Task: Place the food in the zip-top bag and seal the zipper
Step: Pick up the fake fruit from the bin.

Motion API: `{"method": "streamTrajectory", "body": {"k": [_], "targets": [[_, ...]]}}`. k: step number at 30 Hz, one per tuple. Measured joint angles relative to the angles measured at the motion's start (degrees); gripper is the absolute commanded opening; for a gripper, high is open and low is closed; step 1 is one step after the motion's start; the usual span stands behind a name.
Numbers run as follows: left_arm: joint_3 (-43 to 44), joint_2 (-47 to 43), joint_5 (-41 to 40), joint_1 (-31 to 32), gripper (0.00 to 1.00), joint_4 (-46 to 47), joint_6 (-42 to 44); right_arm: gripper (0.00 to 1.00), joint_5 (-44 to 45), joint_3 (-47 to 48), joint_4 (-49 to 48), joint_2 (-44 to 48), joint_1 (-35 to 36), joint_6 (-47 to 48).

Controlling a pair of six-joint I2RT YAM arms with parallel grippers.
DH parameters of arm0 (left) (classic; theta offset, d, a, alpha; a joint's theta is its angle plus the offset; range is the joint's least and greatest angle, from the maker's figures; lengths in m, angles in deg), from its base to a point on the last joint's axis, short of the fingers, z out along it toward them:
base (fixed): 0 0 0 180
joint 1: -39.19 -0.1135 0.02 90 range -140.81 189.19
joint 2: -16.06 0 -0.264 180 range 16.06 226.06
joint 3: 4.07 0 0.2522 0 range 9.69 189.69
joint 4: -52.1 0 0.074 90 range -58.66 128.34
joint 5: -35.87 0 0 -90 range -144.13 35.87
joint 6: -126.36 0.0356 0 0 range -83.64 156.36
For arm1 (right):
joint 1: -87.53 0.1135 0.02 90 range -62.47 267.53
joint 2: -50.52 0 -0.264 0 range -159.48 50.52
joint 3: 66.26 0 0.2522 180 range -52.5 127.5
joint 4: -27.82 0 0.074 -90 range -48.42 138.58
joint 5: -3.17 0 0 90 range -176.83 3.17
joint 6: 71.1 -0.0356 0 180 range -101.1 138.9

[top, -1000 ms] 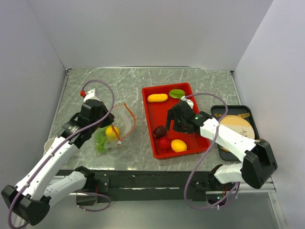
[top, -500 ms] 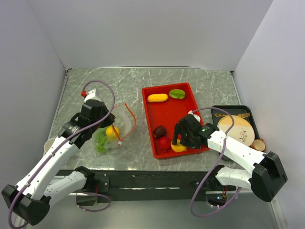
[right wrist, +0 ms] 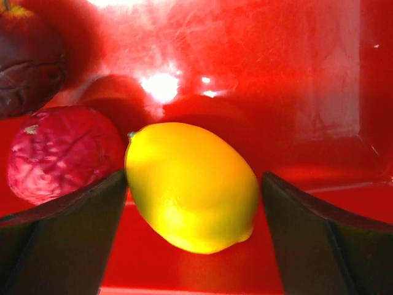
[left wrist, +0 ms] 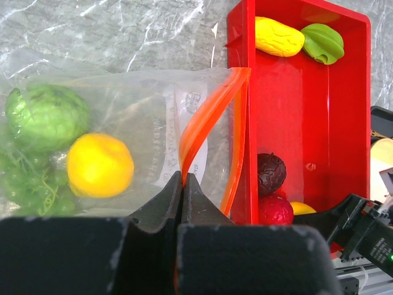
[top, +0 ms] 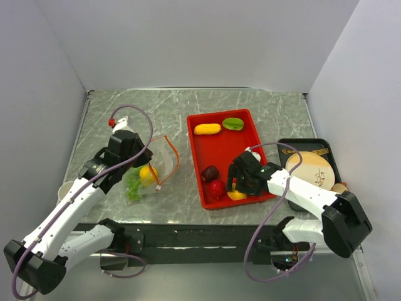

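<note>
My left hand (left wrist: 183, 187) is pinched shut on the thin orange-red zipper (left wrist: 206, 117) of the clear, crinkly zip-top bag (left wrist: 147, 86). The bag lies on the grey marbled desk (top: 250, 103), just left of the red rectangular plastic tray (left wrist: 307, 110). I judge the film limp, light and slippery. The zipper is its only firm part, so that is the place to hold it, and my grip there props the mouth open toward the tray.

Inside the bag sit a knobbly green plastic toy vegetable (left wrist: 46, 117), a round yellow plastic toy fruit (left wrist: 100, 165) and a cluster of small green toy grapes (left wrist: 27, 187).

In the tray, a long yellow toy (left wrist: 279, 35) and a green toy (left wrist: 323, 43) lie at the far end. At the near end a dark red toy (left wrist: 271, 173), a red wrinkled toy (right wrist: 58, 150) and a smooth yellow lemon-shaped toy (right wrist: 191, 187) are bunched together.

The lemon looks hard, light and glossy. On a rounded skin like that I expect it to squirt out unless the pads meet across its fat middle.

My right hand (right wrist: 193, 196) stands wide open astride the lemon and holds nothing. One finger (right wrist: 67, 227) is against the lemon's side, close to the red toy, and the other is just clear of it.
</note>
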Motion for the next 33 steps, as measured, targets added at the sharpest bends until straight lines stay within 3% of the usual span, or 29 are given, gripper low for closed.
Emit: {"method": "streamTrajectory", "body": {"k": [3, 6, 16, 24, 33], "targets": [[-0.1, 0.0, 0.0, 0.0, 0.01, 0.0, 0.0, 0.66, -0.4, 0.0, -1.3, -1.2, -0.4, 0.2], [-0.7, 0.0, 0.0, 0.0, 0.01, 0.3, 0.0, 0.58, -0.7, -0.2, -2.6, -1.3, -0.4, 0.0], [-1.4, 0.0, -0.1, 0.0, 0.01, 0.2, 0.0, 0.57, 3.8, 0.6, -1.1, 0.1, -0.7, -0.2], [-1.4, 0.0, -0.4, 0.0, 0.01, 0.2, 0.0, 0.54, 8.5, 0.8, 0.7, 7.9, -1.0, -1.1], [-1.7, 0.0, -0.3, 0.0, 0.01, 0.3, 0.0, 0.51, 7.2, 4.0, 0.2, 10.5, -1.1, -0.7]]}}
